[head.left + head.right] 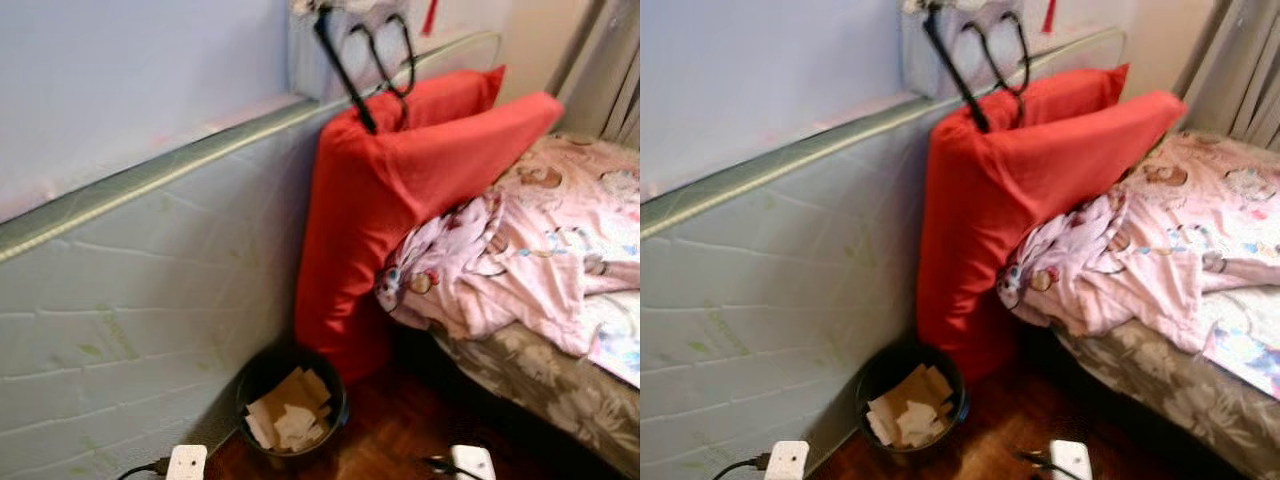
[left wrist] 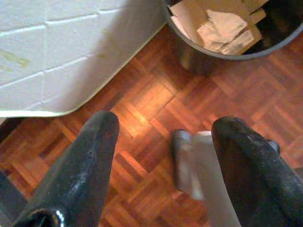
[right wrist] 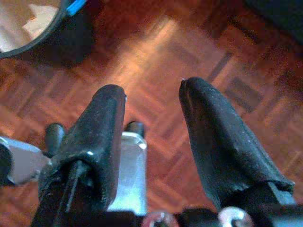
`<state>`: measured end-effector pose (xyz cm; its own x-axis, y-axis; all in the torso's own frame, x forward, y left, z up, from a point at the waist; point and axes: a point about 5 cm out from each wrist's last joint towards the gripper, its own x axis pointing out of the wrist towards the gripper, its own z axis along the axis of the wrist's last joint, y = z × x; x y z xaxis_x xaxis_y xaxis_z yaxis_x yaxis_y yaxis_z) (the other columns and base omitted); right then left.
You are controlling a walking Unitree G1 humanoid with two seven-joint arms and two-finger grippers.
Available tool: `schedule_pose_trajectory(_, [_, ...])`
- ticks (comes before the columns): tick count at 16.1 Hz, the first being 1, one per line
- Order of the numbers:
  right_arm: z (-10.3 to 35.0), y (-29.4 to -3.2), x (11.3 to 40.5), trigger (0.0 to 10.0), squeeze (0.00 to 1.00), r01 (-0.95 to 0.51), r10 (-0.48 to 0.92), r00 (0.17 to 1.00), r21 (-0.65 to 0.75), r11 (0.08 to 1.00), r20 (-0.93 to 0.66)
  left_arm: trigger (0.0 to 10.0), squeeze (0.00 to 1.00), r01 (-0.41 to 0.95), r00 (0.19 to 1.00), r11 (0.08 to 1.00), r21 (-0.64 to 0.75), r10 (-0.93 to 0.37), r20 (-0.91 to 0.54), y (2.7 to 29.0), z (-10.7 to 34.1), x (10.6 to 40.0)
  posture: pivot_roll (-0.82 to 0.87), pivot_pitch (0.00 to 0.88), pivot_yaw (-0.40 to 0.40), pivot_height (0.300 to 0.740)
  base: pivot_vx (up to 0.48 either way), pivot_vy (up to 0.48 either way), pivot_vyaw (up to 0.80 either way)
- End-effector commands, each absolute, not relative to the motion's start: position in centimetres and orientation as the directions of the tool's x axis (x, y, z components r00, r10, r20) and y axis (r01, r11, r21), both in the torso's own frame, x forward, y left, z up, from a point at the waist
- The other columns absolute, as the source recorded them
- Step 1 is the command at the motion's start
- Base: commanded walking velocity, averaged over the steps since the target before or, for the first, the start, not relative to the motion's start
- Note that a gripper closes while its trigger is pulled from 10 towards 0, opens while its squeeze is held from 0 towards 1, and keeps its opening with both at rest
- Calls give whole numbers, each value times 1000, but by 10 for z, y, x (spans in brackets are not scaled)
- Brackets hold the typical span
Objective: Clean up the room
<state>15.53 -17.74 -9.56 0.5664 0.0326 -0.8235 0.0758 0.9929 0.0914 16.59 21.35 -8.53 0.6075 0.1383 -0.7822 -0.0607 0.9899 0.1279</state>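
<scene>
Wastebasket [image 1: 290,405], black and round, stands on my parquet floor [image 2: 156,109] holding crumpled brown and white paper [image 1: 288,412]. Behind the wastebasket leans a white quilted mattress [image 1: 130,310]; just beside it rise two red pillows [image 1: 400,190], with a pink printed blanket [image 1: 530,250] spilling over the bed [image 1: 1160,385] beyond. Nearer me than the wastebasket, my left gripper [image 2: 165,156] and right gripper [image 3: 151,137] hang above bare floor, fingers spread wide, holding nothing.
</scene>
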Motion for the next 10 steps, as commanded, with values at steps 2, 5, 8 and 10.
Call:
schedule_pose_trajectory(2, [-89,-179,174,10000,0,119,-19,557,58,991,-830,10000,0,0,588,993,121,98,-803,207,-82,180,51,0,-19,740,0,-274,0])
schedule_pose_trajectory(5, [-89,-179,174,10000,0,116,-17,557,57,992,-831,10000,0,-3,591,993,117,96,-801,205,-82,181,49,0,-20,740,0,-271,0])
schedule_pose_trajectory(8, [-89,-179,174,10000,0,110,-13,554,58,992,-832,10000,0,-15,603,994,106,94,-792,205,-80,184,52,0,-21,740,0,-271,0])
schedule_pose_trajectory(10, [-89,-179,175,10000,0,111,-12,555,60,992,-832,10000,0,-15,606,994,107,94,-790,205,-80,185,52,0,-20,740,0,-270,0])
